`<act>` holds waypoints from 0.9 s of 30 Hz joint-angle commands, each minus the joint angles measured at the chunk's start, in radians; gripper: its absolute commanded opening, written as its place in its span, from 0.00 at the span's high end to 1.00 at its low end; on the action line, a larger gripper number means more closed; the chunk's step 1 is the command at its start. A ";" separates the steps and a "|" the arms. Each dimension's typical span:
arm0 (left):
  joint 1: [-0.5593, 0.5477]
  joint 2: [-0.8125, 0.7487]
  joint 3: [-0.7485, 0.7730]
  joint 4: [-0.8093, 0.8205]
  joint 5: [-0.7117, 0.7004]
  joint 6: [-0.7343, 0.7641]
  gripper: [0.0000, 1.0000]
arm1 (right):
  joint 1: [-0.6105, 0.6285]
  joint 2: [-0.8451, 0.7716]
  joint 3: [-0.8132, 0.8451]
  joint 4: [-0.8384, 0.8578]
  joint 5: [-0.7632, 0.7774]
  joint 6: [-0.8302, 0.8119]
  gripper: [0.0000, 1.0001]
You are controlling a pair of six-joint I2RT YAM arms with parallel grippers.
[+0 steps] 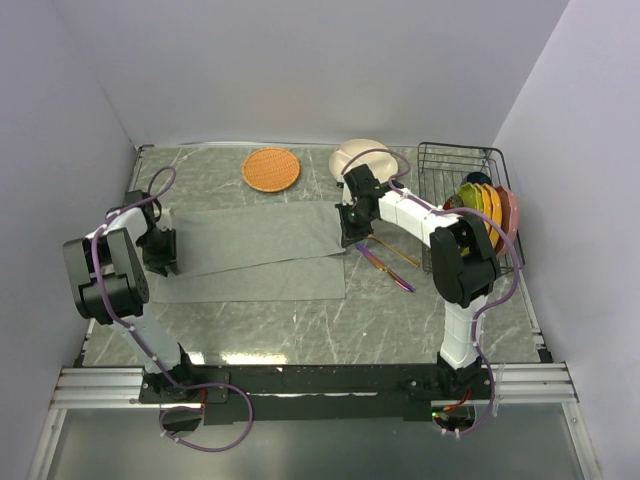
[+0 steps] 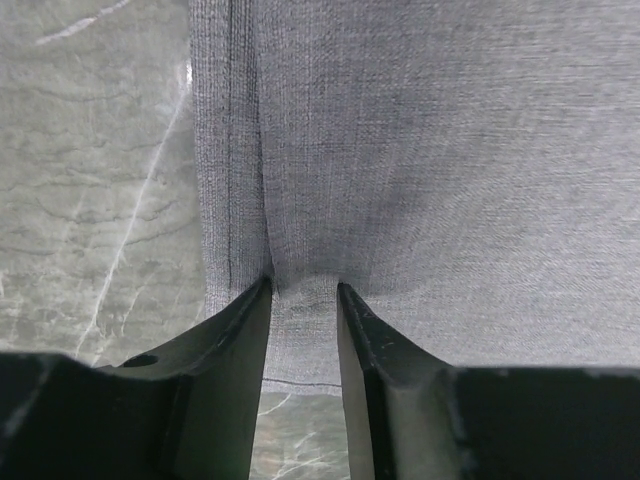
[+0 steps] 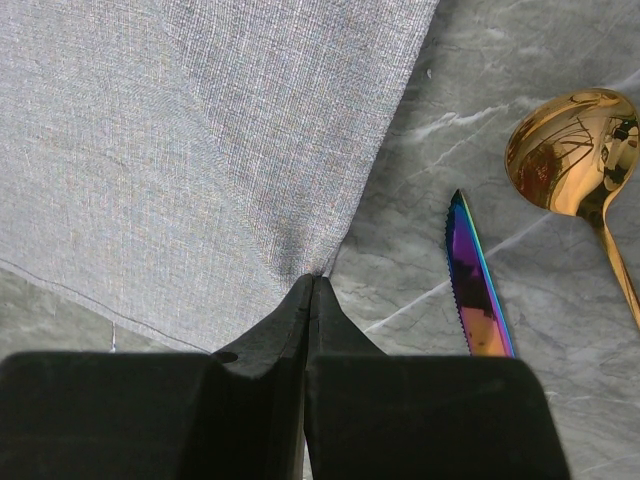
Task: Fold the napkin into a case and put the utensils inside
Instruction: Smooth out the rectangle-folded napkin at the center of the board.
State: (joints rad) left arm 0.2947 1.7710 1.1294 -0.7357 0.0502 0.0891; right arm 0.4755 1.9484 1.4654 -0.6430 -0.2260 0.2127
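Note:
The grey napkin (image 1: 250, 250) lies flat across the table, its upper layer folded over a longer lower one. My left gripper (image 1: 163, 255) is at its left end. In the left wrist view, this gripper (image 2: 303, 285) is open, with a creased strip of napkin (image 2: 420, 150) lying loose between the jaws. At the cloth's right edge my right gripper (image 1: 350, 235) is shut. The right wrist view shows this gripper (image 3: 315, 280) pinching the napkin (image 3: 200, 130) hem. The purple knife (image 3: 475, 290) (image 1: 385, 268) and gold spoon (image 3: 565, 150) (image 1: 398, 252) lie on the marble just right of it.
A round orange woven mat (image 1: 271, 169) and a white plate (image 1: 360, 155) sit at the back. A black wire rack (image 1: 455, 147) at the right holds several coloured plates (image 1: 485, 205) on edge. White walls enclose the table.

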 commanded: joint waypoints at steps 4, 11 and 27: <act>-0.003 0.018 -0.016 0.030 -0.018 -0.032 0.60 | 0.008 -0.039 0.010 0.003 0.011 0.011 1.00; -0.011 -0.015 0.000 0.033 0.046 -0.043 0.62 | 0.006 -0.037 0.010 0.003 0.011 0.011 1.00; -0.016 -0.062 -0.010 0.044 0.054 -0.046 0.70 | 0.008 -0.031 0.016 0.000 0.011 0.013 1.00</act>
State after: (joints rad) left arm 0.2840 1.7668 1.1183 -0.7029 0.0910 0.0616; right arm 0.4755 1.9484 1.4658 -0.6434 -0.2256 0.2161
